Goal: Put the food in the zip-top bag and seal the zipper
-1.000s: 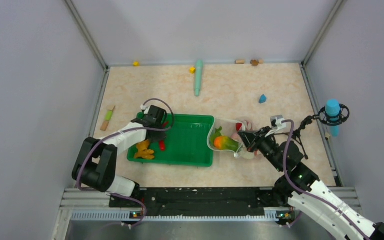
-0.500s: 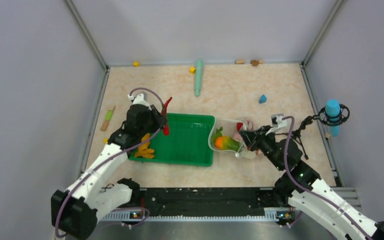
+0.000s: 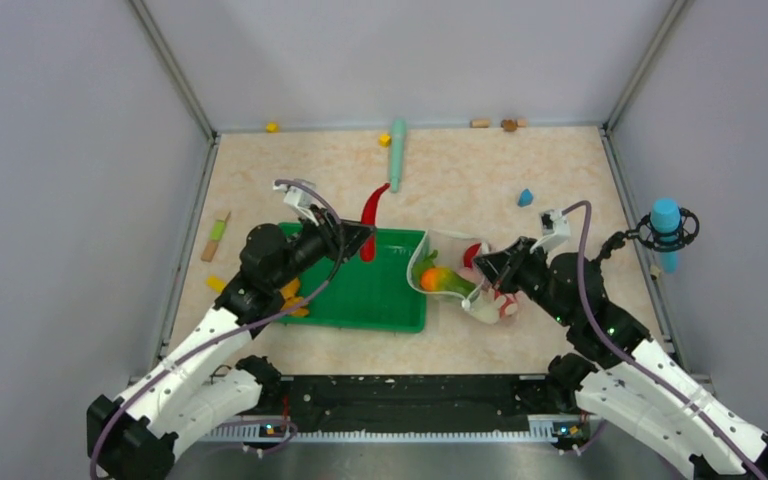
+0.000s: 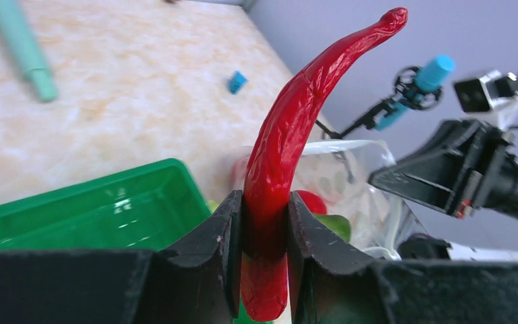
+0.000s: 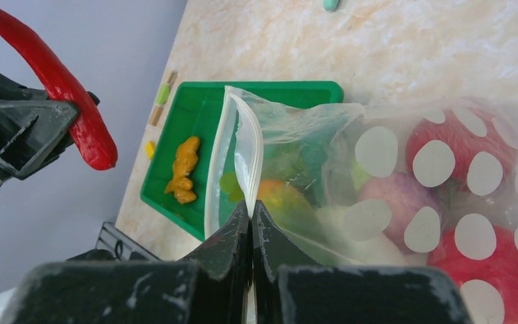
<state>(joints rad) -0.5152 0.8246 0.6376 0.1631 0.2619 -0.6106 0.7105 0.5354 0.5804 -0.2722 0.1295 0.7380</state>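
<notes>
Toward the near edge of the desk, right of centre, the right hand (image 5: 251,214) is closed on the mouth edge of the zip-top bag (image 5: 384,152). It pinches the zipper (image 5: 255,145) strip, and the mouth gapes toward the left edge. Inside the bag lie a mango (image 3: 439,282), red tomatoes (image 5: 506,273) and other produce. Just left of the bag sits the green tray (image 3: 375,300), with the yellow-orange bunch (image 5: 182,169) at its left end. Above the tray's far edge, the left hand (image 4: 264,226) grips the red chili (image 4: 290,128) by its thick end, tip up, clear of the desk. A teal stick (image 3: 397,155) lies near the far edge, and a blue block (image 3: 525,197) lies toward the far right corner.
</notes>
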